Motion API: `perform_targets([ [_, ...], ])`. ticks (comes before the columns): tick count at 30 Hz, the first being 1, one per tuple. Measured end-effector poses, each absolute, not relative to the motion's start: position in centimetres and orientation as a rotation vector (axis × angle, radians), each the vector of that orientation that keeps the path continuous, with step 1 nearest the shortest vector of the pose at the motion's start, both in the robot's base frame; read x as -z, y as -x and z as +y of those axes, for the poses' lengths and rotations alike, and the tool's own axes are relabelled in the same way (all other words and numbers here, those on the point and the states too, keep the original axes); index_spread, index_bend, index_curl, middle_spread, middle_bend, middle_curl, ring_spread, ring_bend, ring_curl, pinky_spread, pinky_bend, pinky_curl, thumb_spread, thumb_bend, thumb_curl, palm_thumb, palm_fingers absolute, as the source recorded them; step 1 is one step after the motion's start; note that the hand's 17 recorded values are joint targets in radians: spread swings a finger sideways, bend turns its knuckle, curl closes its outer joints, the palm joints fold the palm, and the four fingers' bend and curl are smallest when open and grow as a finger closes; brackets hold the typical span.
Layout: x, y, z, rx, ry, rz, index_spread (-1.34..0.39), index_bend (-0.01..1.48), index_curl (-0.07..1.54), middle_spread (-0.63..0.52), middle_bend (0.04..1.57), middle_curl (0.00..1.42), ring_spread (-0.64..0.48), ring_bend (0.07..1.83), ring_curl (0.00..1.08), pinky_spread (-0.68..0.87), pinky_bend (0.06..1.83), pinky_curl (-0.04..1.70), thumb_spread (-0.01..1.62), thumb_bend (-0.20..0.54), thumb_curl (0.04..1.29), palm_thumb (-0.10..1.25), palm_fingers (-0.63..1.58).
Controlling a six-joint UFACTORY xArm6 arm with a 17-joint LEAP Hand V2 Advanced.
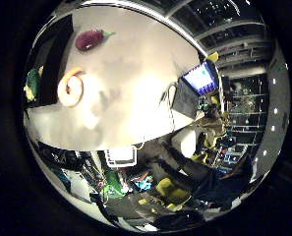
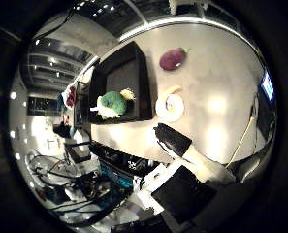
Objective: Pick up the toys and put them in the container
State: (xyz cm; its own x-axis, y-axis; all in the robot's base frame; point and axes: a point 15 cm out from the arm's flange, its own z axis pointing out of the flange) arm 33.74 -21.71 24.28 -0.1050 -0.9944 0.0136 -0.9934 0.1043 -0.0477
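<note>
Lying on the table [image 1: 135,88], an eggplant toy [image 2: 172,58] and shrimp toy [image 2: 169,106] are on one side of the container [image 2: 121,77]; robot hand [image 2: 182,160] state unclear.

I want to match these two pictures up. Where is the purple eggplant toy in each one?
Little finger side palm view: the purple eggplant toy lies on the white table, past the curled shrimp toy.
Thumb side palm view: it lies on the same table, beside the black container.
Shared landmark: the curled shrimp toy, lying between the eggplant and the table's near edge.

Palm views high above shared table [image 1: 135,88]
</note>
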Motion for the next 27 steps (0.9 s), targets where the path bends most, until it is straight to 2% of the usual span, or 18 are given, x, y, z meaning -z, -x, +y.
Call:
perform_targets([
  [3,-20.4,-31.1,-20.9,-0.059,2.097,2.336,-0.31,0.17,0.32,0.05,0.19,0.31,0.18,0.21,0.22,0.44,0.28,0.33,1.05,-0.026,0.36,0.64,0.24],
  [8,-16.9,-30.4,-20.3,-0.108,2.119,2.325,-0.32,0.17,0.31,0.06,0.19,0.31,0.18,0.2,0.23,0.43,0.28,0.32,1.05,-0.024,0.35,0.64,0.23],
  [27,-11.7,-32.0,-15.5,-0.276,2.282,2.209,-0.48,0.18,0.31,0.05,0.17,0.28,0.18,0.2,0.24,0.41,0.29,0.32,1.03,-0.02,0.35,0.68,0.15],
])
